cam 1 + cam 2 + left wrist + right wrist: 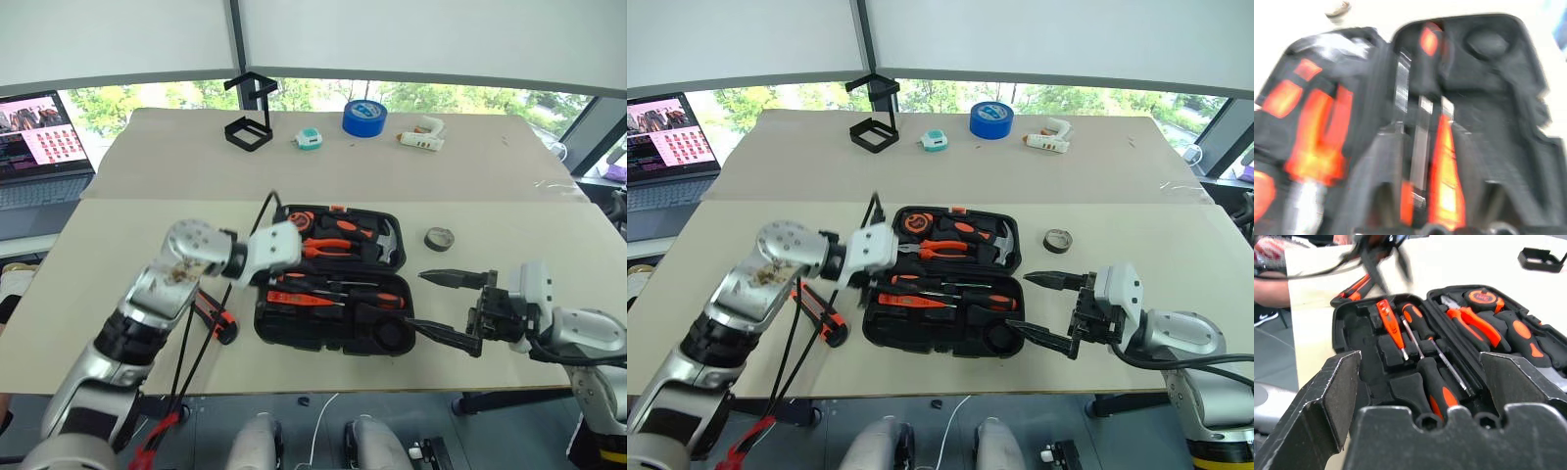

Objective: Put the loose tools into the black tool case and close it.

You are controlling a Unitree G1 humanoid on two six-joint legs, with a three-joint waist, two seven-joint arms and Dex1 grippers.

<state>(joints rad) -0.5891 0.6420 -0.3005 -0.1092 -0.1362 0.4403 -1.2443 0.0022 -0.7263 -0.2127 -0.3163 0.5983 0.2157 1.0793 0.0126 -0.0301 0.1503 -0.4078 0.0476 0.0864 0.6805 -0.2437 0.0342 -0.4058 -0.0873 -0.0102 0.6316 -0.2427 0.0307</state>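
Two tools still lie outside the open black case [328, 284] on the worktop [118, 235], the tape roll [440, 239] and knife [217, 318], so the wide right claw [453, 307] could bump the case while grabbing the roll.

This looks like an office or lab room set up for testing: a wide pale counter [118, 294] stands against a band of windows [441, 98] with white blinds [421, 34] drawn most of the way down and green trees outside. A laptop [39, 147] with its screen lit sits open on a side desk, and 1 blue tape roll [363, 117], a white glue gun [421, 137] and a black wire stand [250, 119] lie along the far edge.
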